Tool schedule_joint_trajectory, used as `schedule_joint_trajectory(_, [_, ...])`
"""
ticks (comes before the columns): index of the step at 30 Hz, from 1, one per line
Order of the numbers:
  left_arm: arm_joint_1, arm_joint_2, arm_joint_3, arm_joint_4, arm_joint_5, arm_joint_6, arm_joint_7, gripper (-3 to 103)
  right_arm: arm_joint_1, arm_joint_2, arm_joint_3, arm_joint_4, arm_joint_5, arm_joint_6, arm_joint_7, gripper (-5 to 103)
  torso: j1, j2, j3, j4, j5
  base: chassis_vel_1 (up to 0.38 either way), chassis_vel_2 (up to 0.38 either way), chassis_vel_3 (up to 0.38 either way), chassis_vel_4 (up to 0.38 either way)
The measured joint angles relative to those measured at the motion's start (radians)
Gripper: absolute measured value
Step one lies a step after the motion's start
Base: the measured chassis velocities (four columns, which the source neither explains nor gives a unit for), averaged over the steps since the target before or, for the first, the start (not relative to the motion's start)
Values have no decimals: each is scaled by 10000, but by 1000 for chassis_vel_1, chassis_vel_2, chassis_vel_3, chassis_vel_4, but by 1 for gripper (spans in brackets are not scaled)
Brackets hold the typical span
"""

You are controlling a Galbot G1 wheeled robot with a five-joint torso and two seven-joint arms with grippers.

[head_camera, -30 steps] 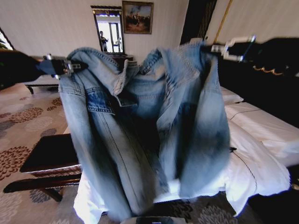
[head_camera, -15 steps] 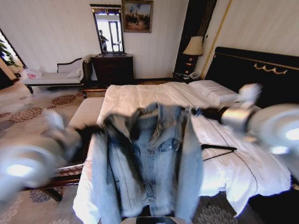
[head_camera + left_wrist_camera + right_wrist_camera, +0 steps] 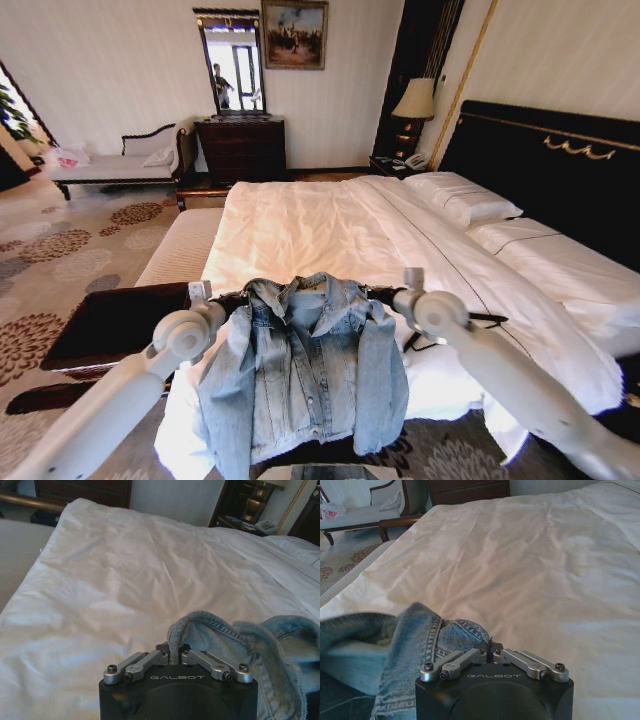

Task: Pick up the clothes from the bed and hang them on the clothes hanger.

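White sheets cover the bed (image 3: 330,225) ahead of you, its black headboard (image 3: 540,165) at your 2 o'clock and a dark dresser (image 3: 240,148) against the far wall at 11 o'clock. At the bed's near end you have the denim jacket (image 3: 305,370) spread between both arms, front facing you, collar up, sleeves hanging down over the mattress edge. Your left gripper (image 3: 173,652) is pinched closed on the jacket's shoulder seam; the left wrist view shows a fold of denim standing up between the closed fingers (image 3: 162,655). Your right gripper (image 3: 491,649) is clamped the same way on the other shoulder, denim bunched at the fingertips in the right wrist view. In the head view the two wrists sit level, left at 9 o'clock of the collar and right at 3 o'clock. The clothes hanger (image 3: 480,322) lies flat on the sheet just beyond your right wrist, at 3 o'clock of the jacket, partly hidden by the arm.
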Motion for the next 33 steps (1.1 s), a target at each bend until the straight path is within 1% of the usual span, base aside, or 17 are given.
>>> schedule_joint_trajectory(1, [-140,-278,-3,399,607,-103,317,6,466,360,-485,-380,-428,114,99,1,-3,1,-1,0,-1,0,0,0,0])
schedule_joint_trajectory(3, [-220,-372,-4,534,739,-134,410,6,625,483,-654,-522,-605,169,120,1,-4,1,-2,0,-2,0,0,0,0])
schedule_joint_trajectory(5, [-521,-724,-41,1127,1131,-341,731,6,1316,1024,-1319,-1388,-1216,389,131,1,-4,1,-2,-2,-5,0,0,0,0])
schedule_joint_trajectory(6, [-521,-724,-41,1127,1131,-341,731,6,1316,1024,-1319,-1388,-1216,389,131,1,-4,1,-2,-2,-5,0,0,0,0])
schedule_joint_trajectory(8, [-877,-940,34,1951,1388,-627,1084,6,2025,1669,-1856,-2662,-1760,652,-2,1,-1,0,0,10,-2,0,0,0,0])
schedule_joint_trajectory(9, [-1104,-1030,185,2317,1479,-772,1203,6,2241,1925,-1986,-3143,-1927,739,-77,1,0,0,1,8,-1,0,0,0,0])
schedule_joint_trajectory(10, [-1104,-1030,185,2317,1479,-772,1203,6,2241,1925,-1986,-3143,-1927,739,-77,1,0,0,1,8,-1,0,0,0,0])
schedule_joint_trajectory(13, [-2004,-1400,777,3498,1581,-1195,1638,6,2742,2699,-2378,-4425,-2423,1046,-304,1,1,0,1,-7,-2,0,0,0,0])
schedule_joint_trajectory(14, [-2004,-1400,777,3498,1581,-1195,1638,6,2742,2699,-2378,-4425,-2423,1046,-304,1,1,0,1,-7,-2,0,0,0,0])
schedule_joint_trajectory(16, [-2399,-1608,1007,4153,1756,-1433,1984,6,2915,3315,-2470,-5102,-2831,1355,-466,1,0,0,0,-6,-3,0,0,0,0])
schedule_joint_trajectory(17, [-2399,-1608,1007,4153,1756,-1433,1984,6,2915,3315,-2470,-5102,-2831,1355,-466,1,0,0,0,-6,-3,0,0,0,0])
schedule_joint_trajectory(18, [-2808,-1738,1214,4973,1831,-1620,2383,6,3224,4301,-2365,-6421,-3505,1817,-790,1,-1,0,0,4,-1,0,0,0,0])
schedule_joint_trajectory(20, [-2975,-1767,1279,5377,1846,-1690,2555,6,3438,4626,-2318,-7023,-3757,2048,-1031,1,0,0,-1,5,-4,0,0,0,0])
schedule_joint_trajectory(26, [-3100,-1780,1307,5876,1889,-1751,2840,6,3707,4938,-2286,-7931,-4088,2357,-1193,1,-2,0,-2,-1,-1,0,0,0,0])
schedule_joint_trajectory(29, [-3105,-1773,1325,5972,1897,-1743,2880,6,3741,4971,-2282,-8075,-4163,2427,-1210,1,-2,1,-2,-2,-2,0,0,0,0])
schedule_joint_trajectory(30, [-3087,-1764,1317,5976,1887,-1701,2901,3,3743,4972,-2296,-8085,-4175,2430,-1226,1,-2,1,-2,-3,-1,0,0,0,0])
schedule_joint_trajectory(33, [-2924,-1708,1206,5888,1875,-1608,2933,6,3700,4919,-2374,-7976,-4172,2433,-1271,-1,-2,0,-3,1,-2,0,0,0,0])
